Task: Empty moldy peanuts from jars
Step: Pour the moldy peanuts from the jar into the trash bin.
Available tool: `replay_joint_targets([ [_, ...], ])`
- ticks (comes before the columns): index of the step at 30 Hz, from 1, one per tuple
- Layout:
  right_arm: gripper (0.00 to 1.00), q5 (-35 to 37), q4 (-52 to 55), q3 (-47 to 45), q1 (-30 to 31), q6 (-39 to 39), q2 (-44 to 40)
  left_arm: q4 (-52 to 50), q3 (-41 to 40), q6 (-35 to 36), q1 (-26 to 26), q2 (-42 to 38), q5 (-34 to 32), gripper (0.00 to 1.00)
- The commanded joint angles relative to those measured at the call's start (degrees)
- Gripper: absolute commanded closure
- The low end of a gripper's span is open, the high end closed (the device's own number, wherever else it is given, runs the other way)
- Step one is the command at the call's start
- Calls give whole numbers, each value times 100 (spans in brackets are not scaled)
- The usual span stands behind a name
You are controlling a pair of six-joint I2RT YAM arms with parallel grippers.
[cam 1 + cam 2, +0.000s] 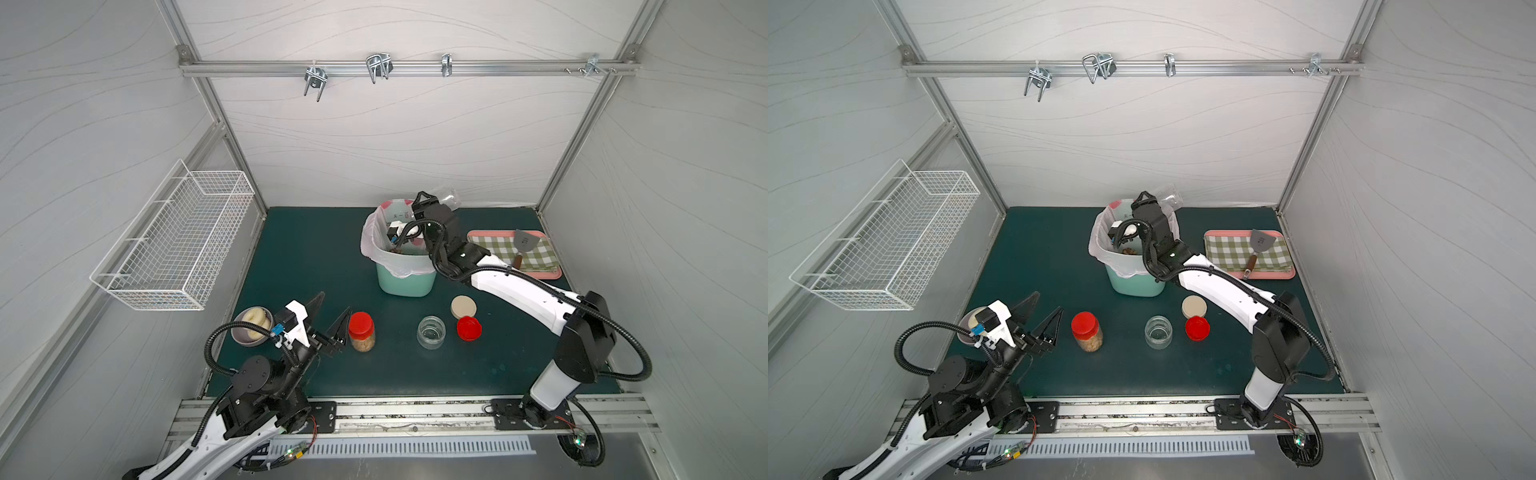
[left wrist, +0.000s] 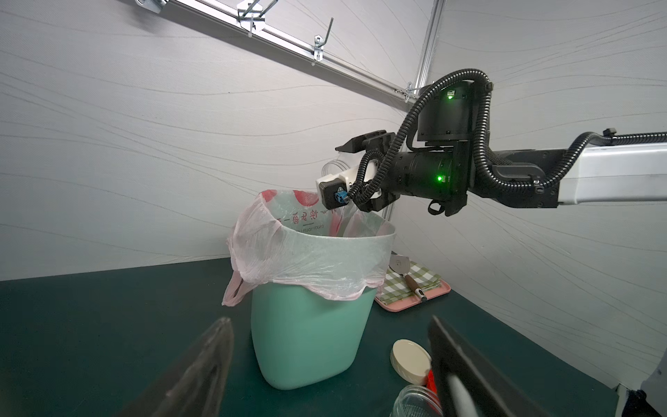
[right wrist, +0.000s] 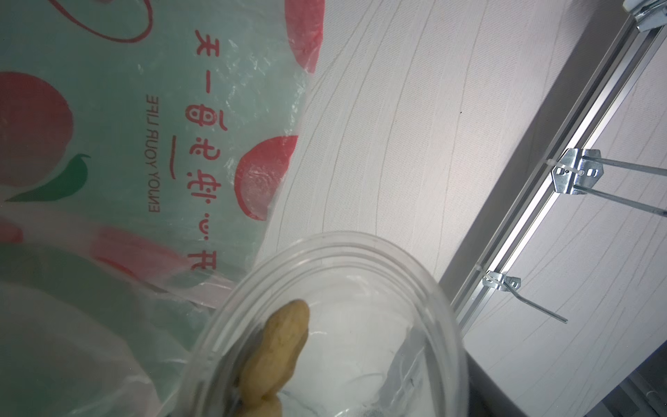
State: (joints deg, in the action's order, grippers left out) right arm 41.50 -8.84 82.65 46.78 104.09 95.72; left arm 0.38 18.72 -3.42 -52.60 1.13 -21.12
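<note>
In both top views the dark green mat (image 1: 316, 249) fills the floor of the booth, and toward its back stands the mint-green bin (image 1: 405, 282), lined with a pink printed bag (image 1: 370, 237). The right arm reaches out over it. The right gripper (image 1: 428, 203) is clamped on the tipped jar (image 1: 449, 196), a clear, lidless one held in the air above the bin's far rim with its mouth tilted toward the bag. As I read it, the pouring step is in hand. The left gripper (image 1: 336, 303) hovers at the near left, fingers wide apart with nothing between them. It is just beside the closed jar (image 1: 361, 332), which stands upright under a red cap with a mass of kernels inside. Near the middle of the mat an open jar (image 1: 431, 331) stands bare, and close to it lie a beige lid (image 1: 463, 306) and a red lid (image 1: 468, 328). A brown heap of moldy peanuts (image 1: 1128, 251) lies at the bottom of the bin. The right wrist view shows a few more (image 3: 285, 346) clinging to the inside of the tipped jar near its mouth. The next move, I'd guess, calls for a shake or a steeper tilt to free them, then setting that jar down and opening the closed one.
</note>
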Motion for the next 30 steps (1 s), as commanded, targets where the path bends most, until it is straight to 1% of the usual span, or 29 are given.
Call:
replay_joint_targets([
  [1,100,91,-183,-13,41,397,54,315,-9,35,1,39,-71,14],
  [4,100,170,-513,-56,6,751,210,314,25,27,4,129,-26,15],
  [10,100,116,-237,207,50,699,195,399,-31,23,1,98,-32,15],
  [14,100,160,-498,120,46,985,297,391,0,3,-1,182,12,15],
  [16,100,119,-487,159,40,856,217,349,18,1,3,165,6,15],
  [17,100,63,-409,211,49,643,171,353,9,3,4,139,-3,15],
  [19,100,-26,62,427,63,-127,75,367,-16,7,-4,92,-11,15],
  [21,100,-70,905,777,29,-1184,-44,366,-15,3,-3,81,-14,14],
  [22,100,-108,1215,874,3,-1526,-97,358,-8,12,2,81,-12,15],
  [26,100,-343,1164,667,-47,-2107,-355,350,-13,-1,-2,90,-5,15],
  [28,100,-465,1398,745,-47,-2591,-467,355,-9,-1,4,98,-3,15],
  [30,100,-605,1856,949,-72,-3219,-550,351,-9,-3,4,98,2,15],
])
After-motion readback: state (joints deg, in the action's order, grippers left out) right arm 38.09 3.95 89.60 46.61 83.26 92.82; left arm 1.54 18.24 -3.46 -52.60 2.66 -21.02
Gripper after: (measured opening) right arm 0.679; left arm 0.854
